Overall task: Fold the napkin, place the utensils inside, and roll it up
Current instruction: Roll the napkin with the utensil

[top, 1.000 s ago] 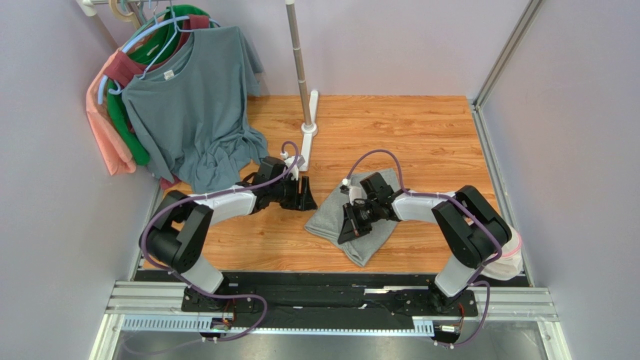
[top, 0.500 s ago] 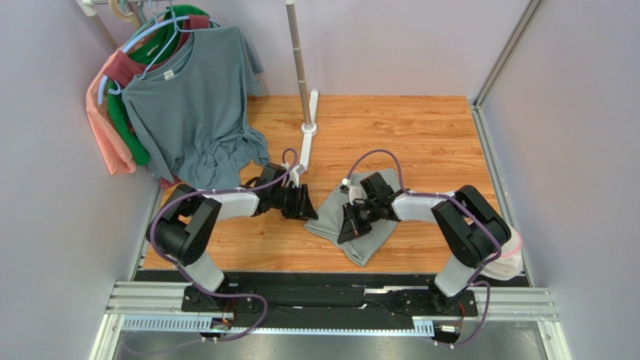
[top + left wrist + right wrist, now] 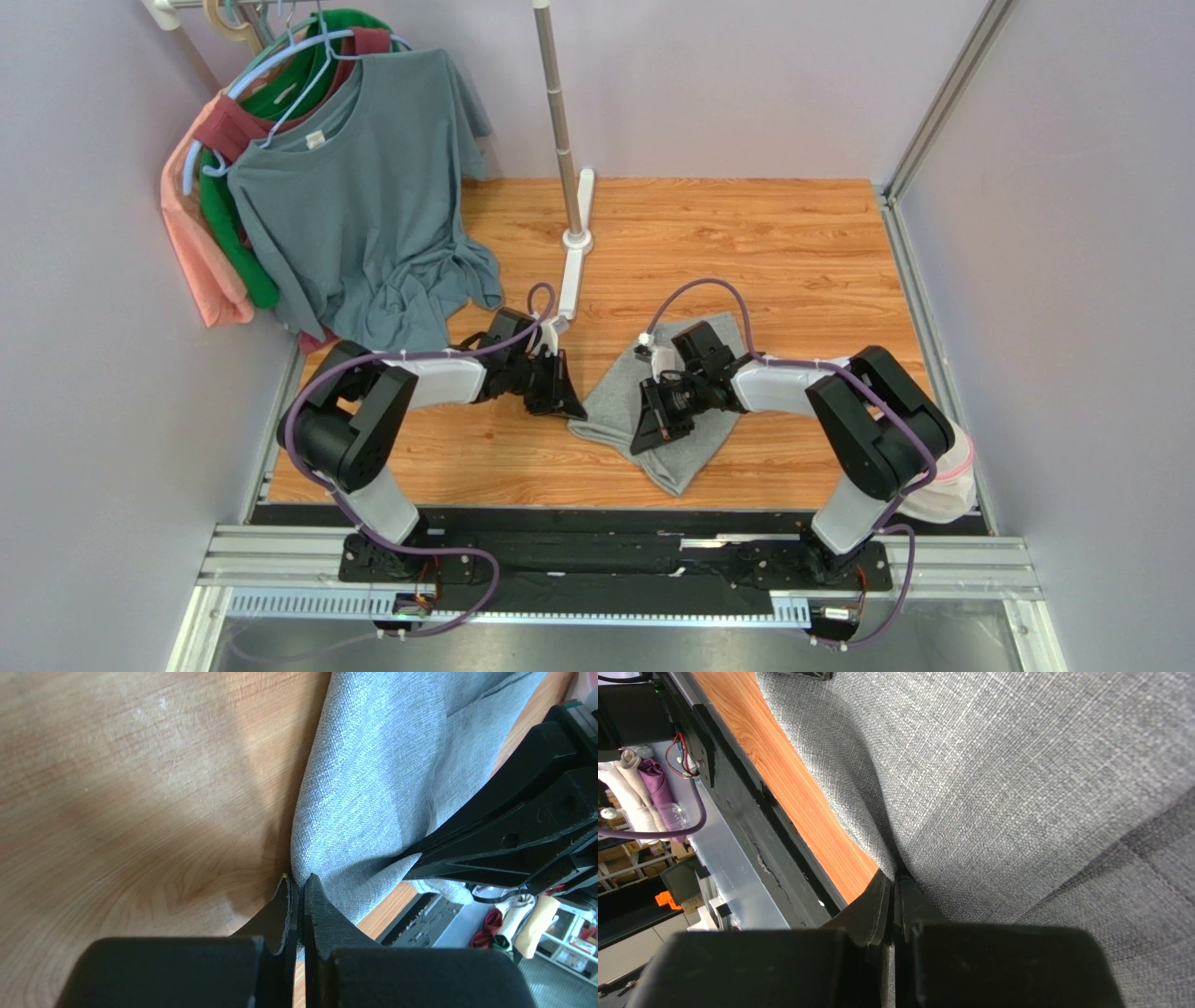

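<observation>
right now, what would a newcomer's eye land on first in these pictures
First the grey napkin, lying rumpled on the wooden table between the two arms. Both grippers pinch it: the left gripper is shut on its left edge, the right gripper on a fold nearer the front edge. At the back left hangs a blue-grey T-shirt.

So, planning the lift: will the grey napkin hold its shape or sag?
Likely floppy: the napkin puckers where the right end effector pinches it. Probably light: thin cloth lying in soft folds. Its coarse weave should resist slipping.
</observation>
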Controlling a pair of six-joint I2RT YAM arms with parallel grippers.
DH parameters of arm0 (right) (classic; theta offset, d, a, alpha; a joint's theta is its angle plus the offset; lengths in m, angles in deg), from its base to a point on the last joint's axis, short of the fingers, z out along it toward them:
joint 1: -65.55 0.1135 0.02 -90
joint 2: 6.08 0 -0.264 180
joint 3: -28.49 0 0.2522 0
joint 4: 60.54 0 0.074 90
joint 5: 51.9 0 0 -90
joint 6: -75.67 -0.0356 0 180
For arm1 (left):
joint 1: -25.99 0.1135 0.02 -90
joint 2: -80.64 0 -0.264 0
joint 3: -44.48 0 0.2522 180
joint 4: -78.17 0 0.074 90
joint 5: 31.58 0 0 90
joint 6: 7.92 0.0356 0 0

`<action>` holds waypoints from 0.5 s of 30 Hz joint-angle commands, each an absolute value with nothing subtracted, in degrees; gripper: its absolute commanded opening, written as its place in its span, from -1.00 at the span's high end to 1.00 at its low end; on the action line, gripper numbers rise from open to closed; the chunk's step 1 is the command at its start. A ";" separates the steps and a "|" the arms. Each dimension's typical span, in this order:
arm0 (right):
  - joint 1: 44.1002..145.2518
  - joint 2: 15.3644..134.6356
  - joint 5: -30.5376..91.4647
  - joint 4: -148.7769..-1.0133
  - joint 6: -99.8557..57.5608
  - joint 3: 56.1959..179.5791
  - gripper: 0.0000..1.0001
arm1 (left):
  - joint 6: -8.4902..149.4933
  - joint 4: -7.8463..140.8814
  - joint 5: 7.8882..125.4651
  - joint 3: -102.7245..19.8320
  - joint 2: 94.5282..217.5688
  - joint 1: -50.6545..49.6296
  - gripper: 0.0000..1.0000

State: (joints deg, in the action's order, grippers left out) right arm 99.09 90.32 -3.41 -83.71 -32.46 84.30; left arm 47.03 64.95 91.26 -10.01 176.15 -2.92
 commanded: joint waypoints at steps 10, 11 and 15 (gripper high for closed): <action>101.05 78.30 12.16 -96.44 -25.85 93.40 -0.11 | 47.36 50.35 91.81 -17.88 178.11 -2.67 1.00; 103.41 77.42 15.74 -97.14 -24.54 94.10 -0.13 | 47.28 50.26 92.07 -18.14 178.55 -2.49 1.00; 112.55 72.42 30.86 -94.26 -20.68 92.18 -0.18 | 47.89 49.04 93.31 -19.81 179.87 -1.88 1.00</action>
State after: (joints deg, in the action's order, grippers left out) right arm 104.33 77.36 14.55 -94.83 -26.39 92.08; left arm 47.06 52.18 91.50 -17.26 178.86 -2.57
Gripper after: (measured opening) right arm 0.580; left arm 0.019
